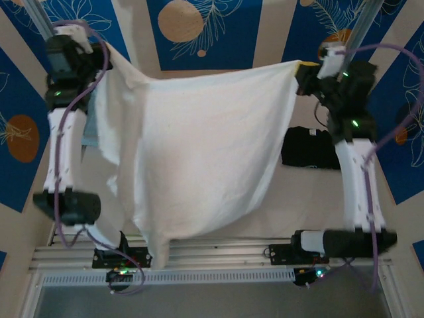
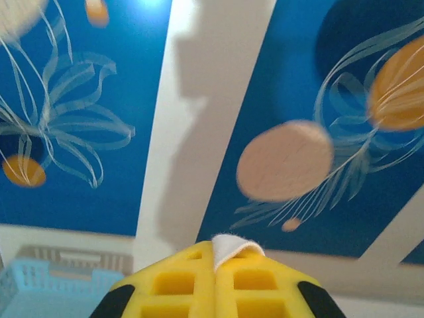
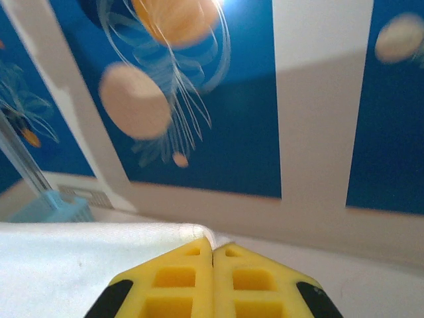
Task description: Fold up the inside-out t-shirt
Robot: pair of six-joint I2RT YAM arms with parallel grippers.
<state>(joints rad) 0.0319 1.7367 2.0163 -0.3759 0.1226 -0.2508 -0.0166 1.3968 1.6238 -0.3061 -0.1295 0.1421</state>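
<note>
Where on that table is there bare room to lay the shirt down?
Bare table lies between the hanging white t-shirt, the black folded garment and the right arm. The left side is crowded: shirt, blue basket.

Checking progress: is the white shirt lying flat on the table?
No, the shirt hangs in the air, held up by its top corners.

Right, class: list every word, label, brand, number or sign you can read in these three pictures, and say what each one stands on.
None can be read.
White t-shirt: plain cloth, no print or label to be seen.
Black folded garment: too small and blurred to tell whether it bears any mark.
Blue wall panels: orange and pale painted shapes, no letters.
</note>
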